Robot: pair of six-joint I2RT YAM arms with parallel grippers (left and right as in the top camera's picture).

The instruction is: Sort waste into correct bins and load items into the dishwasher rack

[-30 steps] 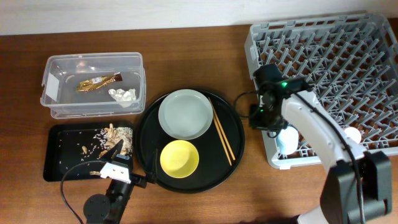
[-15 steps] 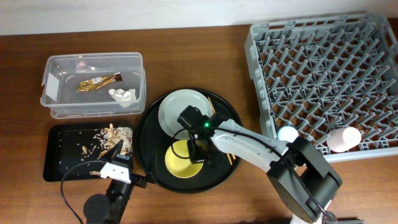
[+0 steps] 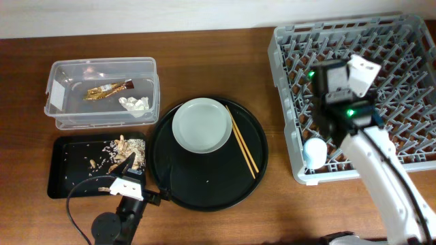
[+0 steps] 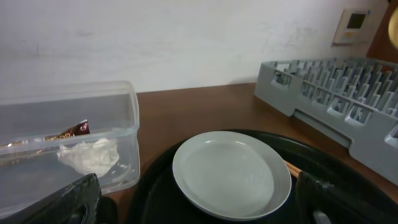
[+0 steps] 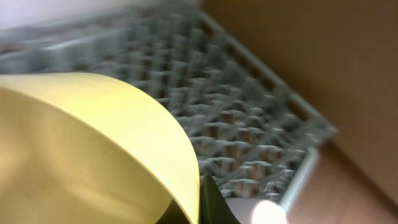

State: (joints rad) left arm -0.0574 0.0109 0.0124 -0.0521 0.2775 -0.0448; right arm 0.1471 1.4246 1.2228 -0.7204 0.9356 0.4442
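My right gripper (image 3: 332,87) hovers over the light-grey dishwasher rack (image 3: 402,47), shut on the rim of the small yellow bowl (image 5: 87,149), which fills the left half of the right wrist view; both dark fingertips show at its edge. The bowl is hidden under the gripper in the overhead view. The blue cup (image 3: 315,151) sits in the rack's front left corner. The grey-green plate (image 3: 201,124) and the wooden chopsticks (image 3: 243,145) lie on the round black tray (image 3: 204,184). My left gripper (image 3: 126,180) rests open and empty at the front left, facing the plate (image 4: 231,174).
The clear tub (image 3: 102,68) at the back left holds the gold-brown wrapper (image 3: 109,89) and the white tissue (image 3: 135,103). The shallow black tray (image 3: 68,170) in front of it holds food scraps (image 3: 126,150). The rack (image 5: 217,112) lies below the bowl.
My right gripper went from the rack to the yellow bowl on the round tray, took it, and carried it up over the rack. The left arm has not moved.
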